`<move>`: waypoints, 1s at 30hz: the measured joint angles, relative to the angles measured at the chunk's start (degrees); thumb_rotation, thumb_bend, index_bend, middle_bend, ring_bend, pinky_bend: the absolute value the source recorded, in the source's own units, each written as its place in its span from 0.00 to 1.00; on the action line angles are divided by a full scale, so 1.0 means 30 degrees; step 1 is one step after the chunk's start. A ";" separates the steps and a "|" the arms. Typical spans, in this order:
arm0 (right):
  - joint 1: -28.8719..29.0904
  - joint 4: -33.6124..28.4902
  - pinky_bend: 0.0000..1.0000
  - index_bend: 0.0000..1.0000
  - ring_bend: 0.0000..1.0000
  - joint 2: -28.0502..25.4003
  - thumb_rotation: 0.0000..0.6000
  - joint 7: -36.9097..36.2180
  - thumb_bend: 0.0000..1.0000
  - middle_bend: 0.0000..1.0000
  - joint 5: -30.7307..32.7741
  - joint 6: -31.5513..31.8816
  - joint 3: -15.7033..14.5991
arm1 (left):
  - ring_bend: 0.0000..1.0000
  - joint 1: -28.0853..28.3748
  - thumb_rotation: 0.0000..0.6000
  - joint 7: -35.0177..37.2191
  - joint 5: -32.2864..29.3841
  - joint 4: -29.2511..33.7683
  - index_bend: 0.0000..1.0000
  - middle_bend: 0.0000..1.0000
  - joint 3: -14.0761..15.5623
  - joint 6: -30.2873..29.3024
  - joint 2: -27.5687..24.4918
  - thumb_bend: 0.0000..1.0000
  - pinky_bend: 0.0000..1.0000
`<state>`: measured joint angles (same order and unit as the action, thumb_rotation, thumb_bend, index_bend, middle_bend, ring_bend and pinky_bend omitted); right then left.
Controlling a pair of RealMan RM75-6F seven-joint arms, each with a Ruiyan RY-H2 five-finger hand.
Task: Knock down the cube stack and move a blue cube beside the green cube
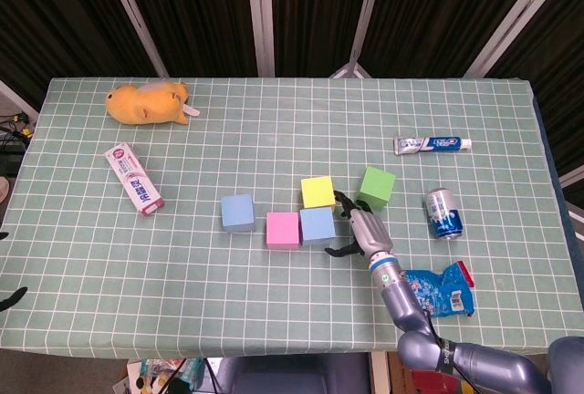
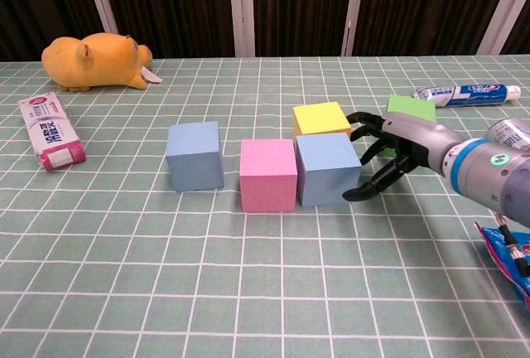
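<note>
Fingers (image 2: 374, 177) spread, beside blue cube (image 2: 328, 168)

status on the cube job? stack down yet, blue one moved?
Done: no stack remains; all cubes sit singly on the table. In hand: the right hand, fingers spread and holding nothing, is at the right side of the nearer blue cube, which sits beside the pink cube. Left: grip that cube and set it beside the green cube.
</note>
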<state>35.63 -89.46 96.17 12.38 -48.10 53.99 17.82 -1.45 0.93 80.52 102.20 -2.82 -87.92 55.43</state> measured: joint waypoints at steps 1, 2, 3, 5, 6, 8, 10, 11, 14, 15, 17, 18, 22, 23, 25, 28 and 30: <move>0.0254 -0.0057 0.06 0.08 0.27 0.0153 1.00 0.0262 0.15 0.17 0.0251 -0.0041 0.0078 | 0.00 0.0007 1.00 0.0041 -0.0020 -0.0015 0.23 0.00 -0.0011 0.0018 -0.0008 0.13 0.00; 0.0445 -0.0123 0.06 0.08 0.27 0.0271 1.00 0.0446 0.15 0.17 0.0438 -0.0058 0.0139 | 0.00 0.0019 1.00 0.0087 -0.0040 -0.0033 0.23 0.00 -0.0020 0.0054 -0.0018 0.13 0.00; 0.0634 -0.0192 0.06 0.08 0.27 0.0403 1.00 0.0625 0.15 0.18 0.0625 -0.0051 0.0204 | 0.00 0.0030 1.00 0.0124 -0.0052 -0.0048 0.23 0.00 -0.0024 0.0085 -0.0028 0.13 0.00; 0.1042 -0.0314 0.06 0.09 0.27 0.0750 1.00 0.1024 0.16 0.18 0.1002 0.0054 0.0339 | 0.00 0.0051 1.00 0.0184 -0.0062 -0.0074 0.23 0.00 -0.0028 0.0133 -0.0048 0.13 0.00; 0.1193 -0.0346 0.06 0.09 0.27 0.0908 1.00 0.1167 0.15 0.19 0.1156 0.0148 0.0394 | 0.00 0.0056 1.00 0.0218 -0.0063 -0.0083 0.23 0.00 -0.0032 0.0141 -0.0056 0.13 0.00; 0.1490 -0.0394 0.06 0.09 0.27 0.1247 1.00 0.1410 0.16 0.20 0.1470 0.0383 0.0480 | 0.00 0.0059 1.00 0.0303 -0.0091 -0.0110 0.23 0.00 -0.0045 0.0154 -0.0080 0.13 0.00; 0.1751 -0.0453 0.06 0.09 0.30 0.1553 1.00 0.1724 0.15 0.22 0.1724 0.0551 0.0489 | 0.00 0.0055 1.00 0.0392 -0.0127 -0.0137 0.23 0.00 -0.0065 0.0158 -0.0104 0.13 0.00; 0.1843 -0.0481 0.06 0.10 0.33 0.1663 1.00 0.1847 0.15 0.24 0.1791 0.0638 0.0468 | 0.00 0.0054 1.00 0.0432 -0.0145 -0.0150 0.23 0.00 -0.0077 0.0157 -0.0114 0.13 0.00; 0.1977 -0.0567 0.07 0.12 0.44 0.1877 1.00 0.1983 0.15 0.33 0.1888 0.0903 0.0391 | 0.00 0.0054 1.00 0.0510 -0.0165 -0.0183 0.23 0.00 -0.0090 0.0169 -0.0142 0.13 0.00; 0.1987 -0.0579 0.08 0.14 0.49 0.1919 1.00 0.1970 0.16 0.38 0.1873 0.0992 0.0376 | 0.00 0.0058 1.00 0.0528 -0.0156 -0.0192 0.23 0.00 -0.0086 0.0185 -0.0148 0.13 0.00; 0.1969 -0.0598 0.11 0.18 0.56 0.1993 1.00 0.1847 0.16 0.45 0.1750 0.1201 0.0338 | 0.00 0.0074 1.00 0.0518 -0.0146 -0.0197 0.23 0.00 -0.0077 0.0216 -0.0147 0.13 0.00; 0.1944 -0.0604 0.13 0.21 0.58 0.2014 1.00 0.1764 0.16 0.48 0.1672 0.1291 0.0318 | 0.00 0.0079 1.00 0.0505 -0.0146 -0.0198 0.23 0.00 -0.0075 0.0224 -0.0141 0.13 0.00; 0.1745 -0.0537 0.19 0.28 0.67 0.2032 1.00 0.1496 0.15 0.57 0.1318 0.1736 0.0166 | 0.00 0.0092 1.00 0.0423 -0.0124 -0.0175 0.23 0.00 -0.0057 0.0239 -0.0120 0.13 0.00; 0.1688 -0.0512 0.20 0.29 0.68 0.2004 1.00 0.1457 0.15 0.57 0.1271 0.1811 0.0117 | 0.00 0.0089 1.00 0.0404 -0.0118 -0.0169 0.23 0.00 -0.0054 0.0230 -0.0118 0.13 0.00; 0.1565 -0.0492 0.21 0.30 0.69 0.1877 1.00 0.1303 0.16 0.58 0.1250 0.1834 0.0042 | 0.00 0.0084 1.00 0.0359 -0.0120 -0.0153 0.23 0.00 -0.0053 0.0213 -0.0109 0.13 0.00; 0.1331 -0.0565 0.22 0.30 0.70 0.1566 1.00 0.0932 0.16 0.59 0.1237 0.1750 -0.0056 | 0.00 0.0082 1.00 0.0299 -0.0176 -0.0144 0.23 0.00 -0.0061 0.0216 -0.0093 0.13 0.00; 0.1167 -0.0603 0.24 0.30 0.72 0.1408 1.00 0.0683 0.16 0.61 0.1107 0.1743 -0.0145 | 0.00 0.0087 1.00 0.0239 -0.0191 -0.0127 0.23 0.00 -0.0064 0.0222 -0.0081 0.13 0.00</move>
<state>39.14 -91.27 100.39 14.43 -44.77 59.22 17.39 -1.19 1.64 79.94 101.82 -3.01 -87.26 55.19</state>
